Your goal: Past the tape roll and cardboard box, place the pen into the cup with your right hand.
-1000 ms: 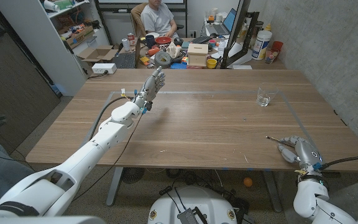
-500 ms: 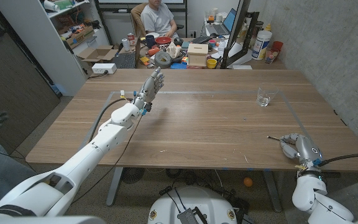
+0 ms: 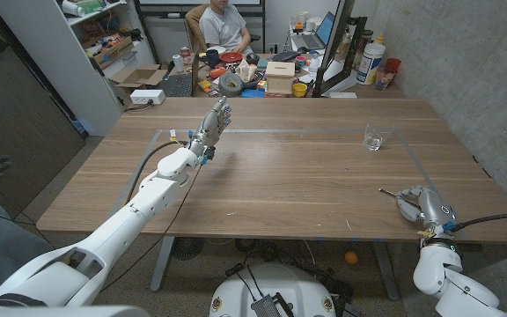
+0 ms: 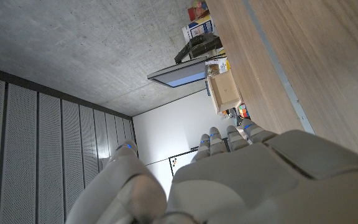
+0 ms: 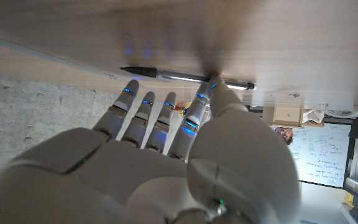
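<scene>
The dark pen [image 5: 166, 75] lies along the wooden table [image 3: 297, 176] near its front right edge, its tip [image 3: 385, 192] poking out past my right hand [image 3: 422, 209]. In the right wrist view the thumb and a fingertip of that hand [image 5: 166, 155] meet on the pen's shaft while the other fingers reach toward it. The clear glass cup [image 3: 376, 138] stands upright at the far right of the table, well beyond the pen. My left hand [image 3: 216, 121] hovers over the far left-middle of the table, fingers straight and apart, holding nothing.
Behind the table's far edge, a cluttered desk carries a grey tape roll [image 3: 230, 84] and a small cardboard box [image 3: 279, 76], the box [image 4: 224, 90] also seen past my left hand [image 4: 241, 174]. A person [image 3: 223, 25] sits behind them. A laptop and bottles stand at the back right.
My right hand has shifted slightly right and away from the robot, and the pen's tip has moved with it. The left arm has stayed where it was.
</scene>
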